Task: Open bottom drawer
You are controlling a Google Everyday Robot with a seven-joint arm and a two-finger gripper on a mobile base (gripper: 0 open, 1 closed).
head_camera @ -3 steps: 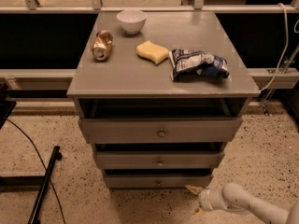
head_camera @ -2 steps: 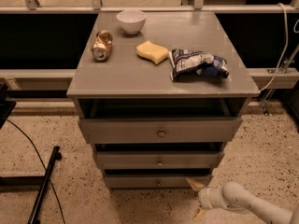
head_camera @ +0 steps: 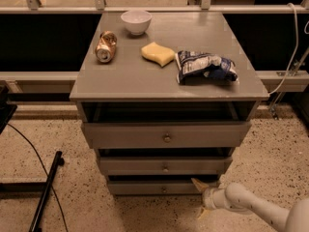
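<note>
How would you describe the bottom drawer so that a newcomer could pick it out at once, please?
Find the grey cabinet with a white bowl on top. The bottom drawer is the lowest of its three, with the open gripper by its right end. Its front is slimmer and narrower than those of the top drawer and middle drawer.

I see a speckled stone floor [head_camera: 275, 149] around the grey cabinet [head_camera: 145, 76]. Behind it a pale rail [head_camera: 58, 8] runs above dark panels [head_camera: 38, 42]; a black cable [head_camera: 30, 149] trails at left.
</note>
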